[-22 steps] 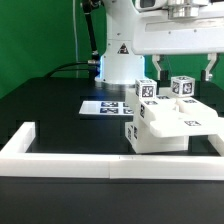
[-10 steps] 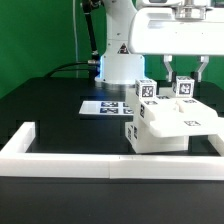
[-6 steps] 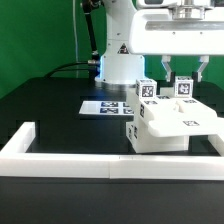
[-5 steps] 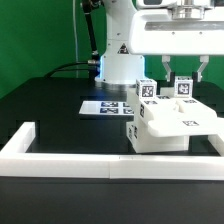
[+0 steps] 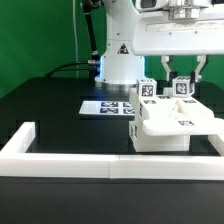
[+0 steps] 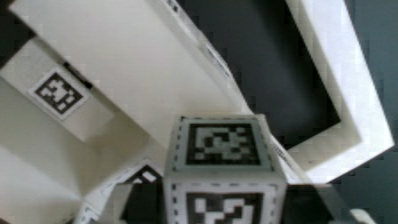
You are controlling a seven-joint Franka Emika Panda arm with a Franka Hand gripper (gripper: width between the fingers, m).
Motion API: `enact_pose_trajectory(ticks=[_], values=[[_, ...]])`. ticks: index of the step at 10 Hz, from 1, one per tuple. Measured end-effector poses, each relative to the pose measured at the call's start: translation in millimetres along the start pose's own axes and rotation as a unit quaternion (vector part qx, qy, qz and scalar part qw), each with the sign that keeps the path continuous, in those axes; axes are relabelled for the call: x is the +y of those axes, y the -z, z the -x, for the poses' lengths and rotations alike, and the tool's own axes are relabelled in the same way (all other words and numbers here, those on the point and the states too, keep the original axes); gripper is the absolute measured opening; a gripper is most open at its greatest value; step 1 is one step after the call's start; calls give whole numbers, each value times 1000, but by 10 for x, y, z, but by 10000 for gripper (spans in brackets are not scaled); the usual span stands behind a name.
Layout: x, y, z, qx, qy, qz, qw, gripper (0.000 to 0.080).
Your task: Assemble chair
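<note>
The chair [image 5: 172, 122] sits on the black table [image 5: 50, 110] toward the exterior view's right, just behind the near run of the border wall [image 5: 110, 160] — a blocky cluster of white plastic parts, matte and square-edged, with a broad slab on top that tilts down toward the near side. Its long axis runs roughly left to right across the exterior view. Two upright posts rise from its far side, one at the left [image 5: 147, 91] and one at the right [image 5: 182, 88], each capped with black-and-white square tags; more tags show on the slab's top and on the near-left face. The gripper [image 5: 182, 75] hangs over the right post with a dark finger on either side of its top, the jaws at a middling width; whether the pads actually press the post I cannot tell. The wrist view looks down a tagged post [image 6: 222, 160] from close up, with white slab surfaces beside it and the wall [image 6: 338, 90] curving past. One marker board [image 5: 108, 106] lies flat to the left of the chair, near the robot's base [image 5: 118, 65] — white against the black table top.
</note>
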State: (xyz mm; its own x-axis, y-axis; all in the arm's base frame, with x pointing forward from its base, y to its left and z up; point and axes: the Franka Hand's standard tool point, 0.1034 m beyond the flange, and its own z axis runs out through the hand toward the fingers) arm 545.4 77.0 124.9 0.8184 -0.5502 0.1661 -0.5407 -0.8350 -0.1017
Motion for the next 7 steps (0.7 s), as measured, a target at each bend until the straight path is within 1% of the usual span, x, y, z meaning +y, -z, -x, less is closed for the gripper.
enact_pose_trajectory(ticks=[3,5,6,7], values=[[-3,1,1,-1,-77,-2,997,288],[-8,1,6,-3,-155,-4,988,288],[-13,1,11,-5,-208,-7,978,288],[-16,1,15,-6,-232,-8,973,288]])
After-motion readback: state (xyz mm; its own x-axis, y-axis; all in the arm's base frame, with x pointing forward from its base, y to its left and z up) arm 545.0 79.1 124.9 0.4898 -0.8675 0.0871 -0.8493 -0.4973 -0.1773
